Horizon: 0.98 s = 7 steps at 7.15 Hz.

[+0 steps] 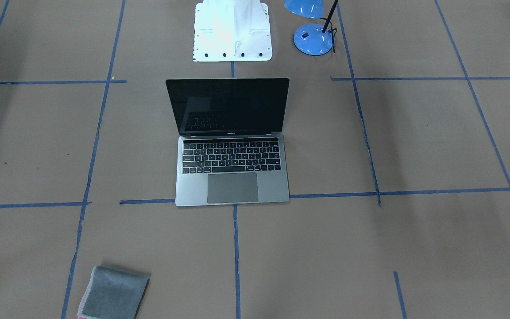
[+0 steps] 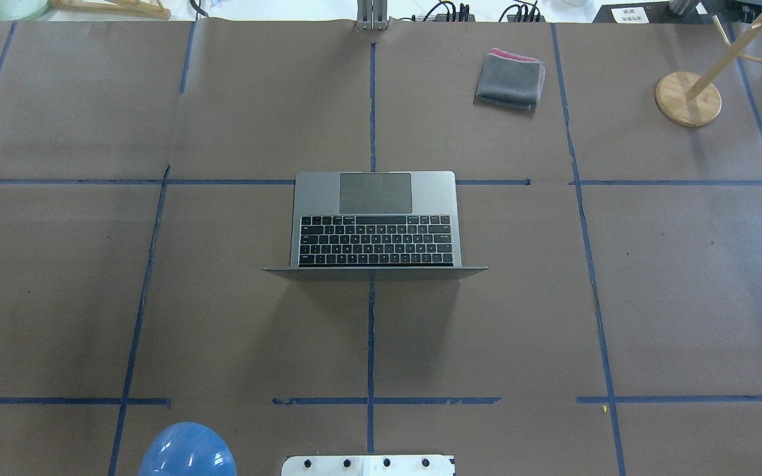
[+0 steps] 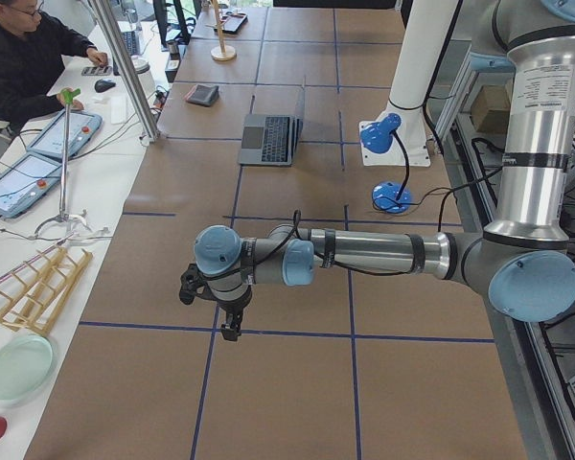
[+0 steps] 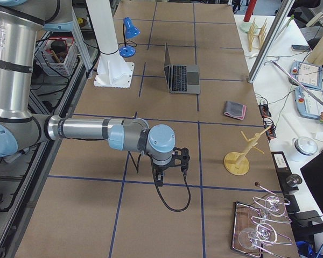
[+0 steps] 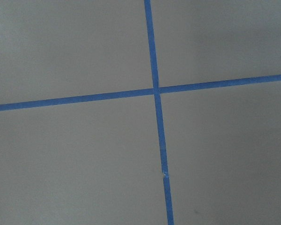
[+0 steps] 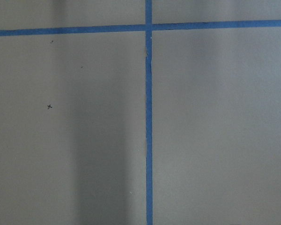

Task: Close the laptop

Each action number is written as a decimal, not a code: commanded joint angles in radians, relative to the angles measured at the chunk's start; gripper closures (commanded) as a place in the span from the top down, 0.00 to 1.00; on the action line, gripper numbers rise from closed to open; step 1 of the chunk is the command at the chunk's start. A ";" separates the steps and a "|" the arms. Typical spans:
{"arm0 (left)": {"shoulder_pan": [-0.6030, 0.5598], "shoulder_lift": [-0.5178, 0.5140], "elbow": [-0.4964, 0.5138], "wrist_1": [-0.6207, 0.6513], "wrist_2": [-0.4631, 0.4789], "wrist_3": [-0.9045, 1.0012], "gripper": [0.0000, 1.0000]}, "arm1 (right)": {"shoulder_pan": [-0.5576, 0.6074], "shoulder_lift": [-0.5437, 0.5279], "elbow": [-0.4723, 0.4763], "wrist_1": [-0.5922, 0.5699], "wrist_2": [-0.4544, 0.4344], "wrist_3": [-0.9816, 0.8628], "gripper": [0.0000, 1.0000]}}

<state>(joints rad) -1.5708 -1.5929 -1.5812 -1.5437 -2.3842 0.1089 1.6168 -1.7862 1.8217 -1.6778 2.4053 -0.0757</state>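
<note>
The laptop (image 1: 233,168) stands open in the middle of the table, its black screen upright and dark, with the keyboard and trackpad showing. It also shows in the overhead view (image 2: 374,198), the exterior left view (image 3: 268,139) and the exterior right view (image 4: 183,78). My left gripper (image 3: 211,309) hangs over bare table far from the laptop, toward the table's left end. My right gripper (image 4: 169,167) hangs over bare table toward the right end. Both show only in the side views, and both are open. Both wrist views show only brown paper and blue tape.
A blue desk lamp (image 1: 312,37) stands near the white robot base (image 1: 233,31). A folded grey cloth (image 2: 510,79) lies beyond the laptop at the far side. A wooden stand (image 2: 688,99) is at the far right. A person sits at a side table (image 3: 29,57).
</note>
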 commanded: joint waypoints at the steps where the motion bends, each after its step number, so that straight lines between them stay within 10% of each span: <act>1: 0.000 -0.002 -0.016 0.002 -0.025 -0.011 1.00 | -0.001 0.013 0.007 0.001 -0.002 0.001 1.00; 7: 0.166 -0.009 -0.556 0.161 -0.072 -0.499 1.00 | 0.000 0.070 0.040 0.000 0.125 0.005 0.99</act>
<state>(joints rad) -1.4861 -1.5996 -1.9986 -1.4170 -2.4555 -0.2418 1.6168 -1.7165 1.8476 -1.6799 2.4599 -0.0717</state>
